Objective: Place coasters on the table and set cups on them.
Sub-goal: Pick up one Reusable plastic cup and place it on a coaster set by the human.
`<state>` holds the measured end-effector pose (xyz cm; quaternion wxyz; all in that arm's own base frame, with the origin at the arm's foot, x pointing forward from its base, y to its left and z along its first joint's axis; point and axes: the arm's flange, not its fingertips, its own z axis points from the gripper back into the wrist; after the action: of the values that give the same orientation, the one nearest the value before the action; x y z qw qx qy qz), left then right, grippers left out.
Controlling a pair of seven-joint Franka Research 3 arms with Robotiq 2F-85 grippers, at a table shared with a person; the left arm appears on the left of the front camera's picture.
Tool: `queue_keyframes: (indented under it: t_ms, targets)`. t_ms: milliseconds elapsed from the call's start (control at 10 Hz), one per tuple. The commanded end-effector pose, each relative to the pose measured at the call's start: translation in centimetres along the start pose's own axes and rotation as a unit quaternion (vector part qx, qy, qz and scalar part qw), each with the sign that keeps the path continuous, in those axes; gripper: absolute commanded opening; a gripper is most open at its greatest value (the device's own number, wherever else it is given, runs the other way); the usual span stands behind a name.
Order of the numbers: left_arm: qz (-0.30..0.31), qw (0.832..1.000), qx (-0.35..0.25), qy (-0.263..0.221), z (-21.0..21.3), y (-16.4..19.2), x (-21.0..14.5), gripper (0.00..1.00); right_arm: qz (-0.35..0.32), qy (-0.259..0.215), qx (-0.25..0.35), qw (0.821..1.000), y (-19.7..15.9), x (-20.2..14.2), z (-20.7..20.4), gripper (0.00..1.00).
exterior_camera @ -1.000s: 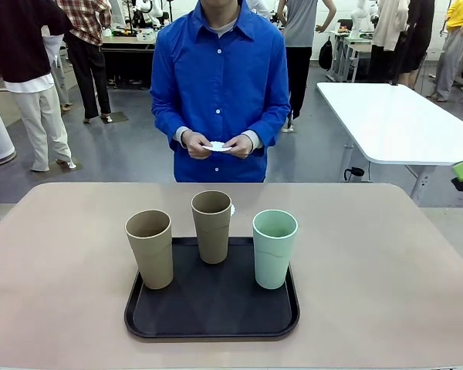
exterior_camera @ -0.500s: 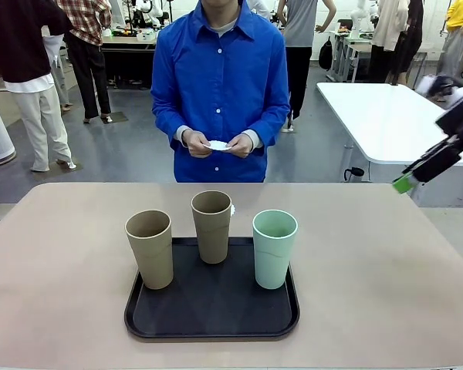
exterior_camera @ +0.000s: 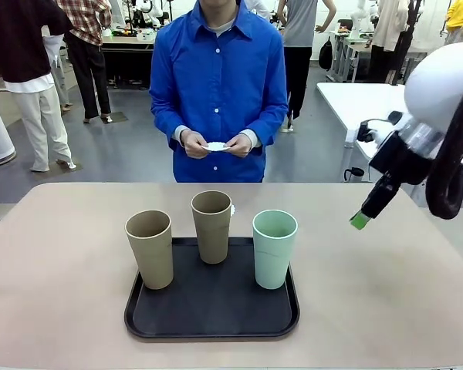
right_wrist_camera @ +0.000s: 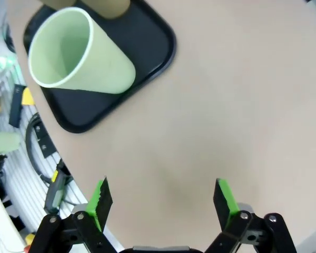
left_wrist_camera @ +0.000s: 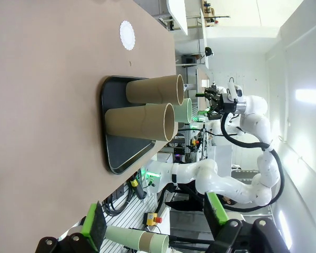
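Pale mint green and matte, the tall tapered tumbler (exterior_camera: 275, 248) stands at the right end of the black rounded rectangular tray (exterior_camera: 212, 333). Two tan-brown tapered tumblers stand with it, one at the left (exterior_camera: 149, 248) and one at the back (exterior_camera: 212, 226). One round white lacy paper doily (left_wrist_camera: 127, 35) lies flat on the beige-tan tabletop (exterior_camera: 386, 293), just beyond the tray's far edge. The person's hands (exterior_camera: 216, 145) hold more white doilies at waist height; how many, I cannot tell.

The right gripper (exterior_camera: 360, 220) hangs above the table to the right of the tray, well apart from the mint tumbler, its green-padded fingers (right_wrist_camera: 224, 197) spread wide with nothing between them. The left gripper (left_wrist_camera: 155, 219) is likewise spread and empty, held up at the robot's side of the table.

The step in hand looks like a reach for the mint tumbler — the nearest one. To do it well, approach from the right side and take the wall below the rim, where the taper gives the pads a firmer seat. Lift straight up before travelling, so the base clears the tray's raised rim and the tan tumbler behind is not clipped. Only one doily is down, behind the back tumbler — carry around it, not over, and lower centred.
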<state>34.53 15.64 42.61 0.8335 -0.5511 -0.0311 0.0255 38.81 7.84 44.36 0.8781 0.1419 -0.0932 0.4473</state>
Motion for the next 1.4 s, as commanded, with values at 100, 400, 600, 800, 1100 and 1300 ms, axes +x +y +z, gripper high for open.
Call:
queue_keyframes:
  t_ms: [100, 400, 600, 800, 1100, 1300]
  targets:
    - [-0.002, 1.0, -0.001, -0.002, 0.1, -0.1, 0.0, 1.0, 0.0, -0.016, -0.007, 1.0, -0.1, -0.3, 1.1, 1.0]
    - [-0.002, 1.0, -0.001, -0.002, 0.1, -0.1, 0.0, 1.0, 0.064, -0.088, 0.026, 0.994, -0.9, -1.4, 1.5, 1.0]
    - [-0.002, 1.0, -0.001, -0.002, 0.1, -0.1, 0.0, 1.0, 0.151, -0.194, 0.076, 0.966, -2.6, -3.4, 0.8, 1.0]
    - [-0.002, 1.0, -0.001, -0.002, 0.1, -0.1, 0.0, 1.0, 0.194, -0.28, 0.077, 0.937, -4.2, -5.8, -1.4, 1.0]
    - [-0.002, 1.0, -0.001, -0.002, 0.1, -0.1, 0.0, 1.0, 0.252, -0.34, 0.135, 0.896, -4.8, -7.4, -6.0, 1.0]
    - [-0.002, 1.0, -0.001, -0.002, 0.1, -0.1, 0.0, 1.0, 0.306, -0.365, 0.153, 0.866, -4.5, -8.0, -8.3, 1.0]
